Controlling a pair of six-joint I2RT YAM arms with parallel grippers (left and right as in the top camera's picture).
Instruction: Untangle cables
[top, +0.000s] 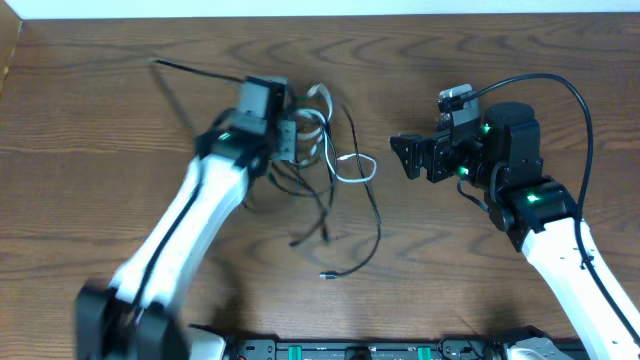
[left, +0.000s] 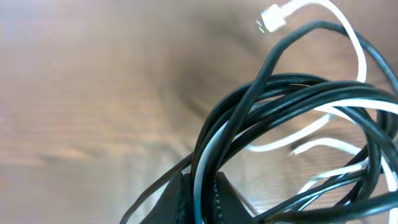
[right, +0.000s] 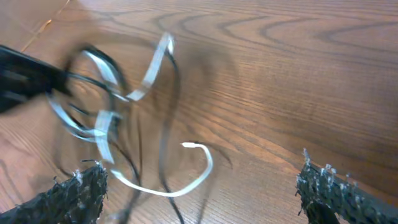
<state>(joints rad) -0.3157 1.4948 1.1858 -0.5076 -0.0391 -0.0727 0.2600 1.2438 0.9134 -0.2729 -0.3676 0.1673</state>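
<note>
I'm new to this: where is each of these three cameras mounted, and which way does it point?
Overhead: fixed above the table, looking straight down; it shows the left end effector at the cables and the right end effector open, apart from them.
Left wrist: rides behind the left end effector, close on the cables; its dark fingers show at the bottom, shut on them.
Right wrist: rides behind the right end effector, looking low across the table at the tangle; its fingertips fill the bottom corners.
Shared: the white cable shows in all three.
</note>
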